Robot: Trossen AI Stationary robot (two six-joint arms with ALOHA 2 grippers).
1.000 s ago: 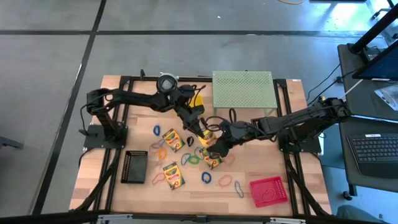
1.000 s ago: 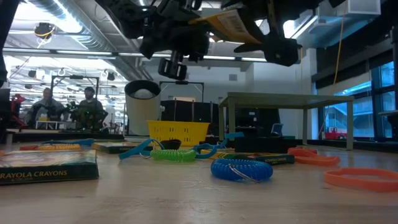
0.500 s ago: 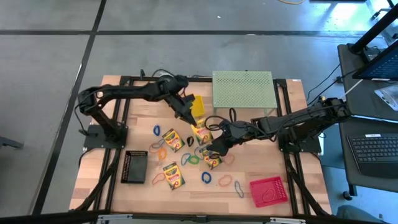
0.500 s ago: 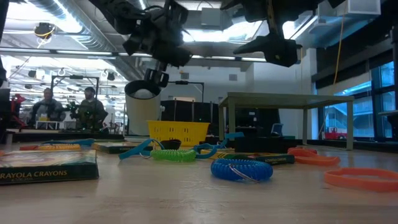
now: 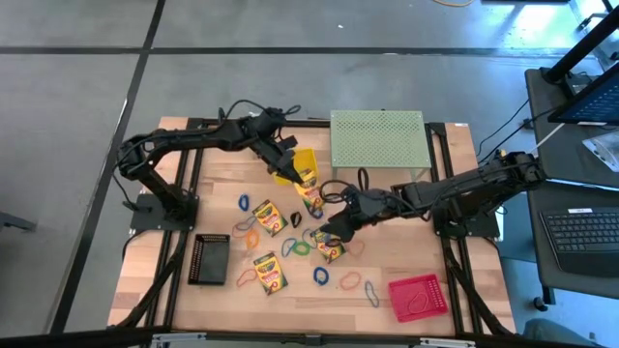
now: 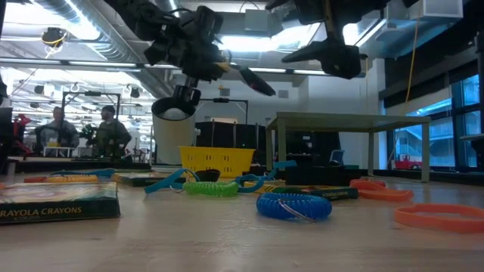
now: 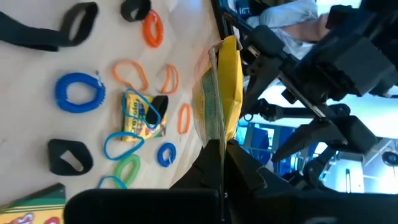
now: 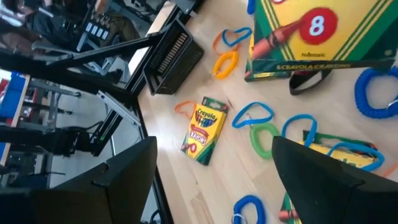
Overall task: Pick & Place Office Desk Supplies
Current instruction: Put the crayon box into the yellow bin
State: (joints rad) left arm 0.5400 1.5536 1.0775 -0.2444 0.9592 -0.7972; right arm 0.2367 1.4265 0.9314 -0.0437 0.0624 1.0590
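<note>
My left gripper (image 5: 293,174) hangs over the middle of the table by the yellow basket (image 5: 303,160), shut on a yellow-and-green crayon box (image 5: 310,198) that shows edge-on in the left wrist view (image 7: 217,87). My right gripper (image 5: 334,227) hovers open just to the right, over another crayon box (image 5: 329,247) lying flat among coloured rubber bands (image 5: 302,247). Its wide-spread fingers (image 8: 124,180) have nothing between them. Two more crayon boxes (image 5: 266,215) (image 5: 270,274) lie flat on the wood, with black clips (image 5: 295,220) and loose bands (image 5: 320,275) around them. My left gripper pinches one end of the crayon box (image 7: 219,144) between its two fingers, which press on its flat faces. The fingers slant down toward the table's near right. The box sticks out beyond the fingertips, lifted clear of the table.
A pale green perforated stand (image 5: 377,138) stands at the far right. A black tray (image 5: 210,257) lies at the near left and a red tray (image 5: 418,296) at the near right. A white-and-grey roll (image 6: 174,113) stands at the back. People sit far behind the table (image 6: 83,132).
My left gripper has swung toward the table's far edge and a little left, turning as it went, and has stayed shut on the crayon box. The box showed its broad face in the low view before and now shows edge-on.
</note>
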